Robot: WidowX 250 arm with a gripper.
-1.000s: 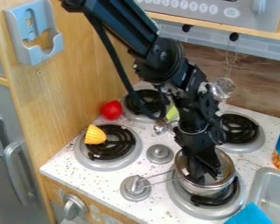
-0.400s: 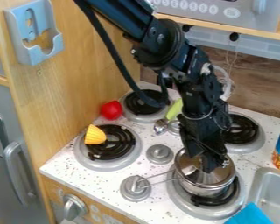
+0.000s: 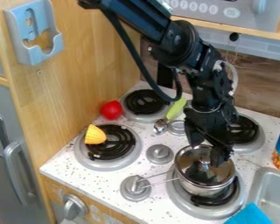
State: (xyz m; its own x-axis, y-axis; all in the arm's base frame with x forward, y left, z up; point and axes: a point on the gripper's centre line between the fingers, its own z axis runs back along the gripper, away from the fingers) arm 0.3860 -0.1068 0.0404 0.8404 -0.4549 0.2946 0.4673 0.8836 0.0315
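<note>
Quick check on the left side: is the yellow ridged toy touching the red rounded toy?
Apart. The camera view shows a strip of white speckled counter between the yellow ridged toy and the red rounded toy.

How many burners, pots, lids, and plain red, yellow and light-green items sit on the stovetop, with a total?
Burners: 4
Pot: 1
Lid: 1
Red item: 1
Yellow item: 1
Light-green item: 1
Total: 9

The black gripper points down, with its 2 fingers wide apart. Above it is the wrist, and higher up the big arm leans and bends.
</note>
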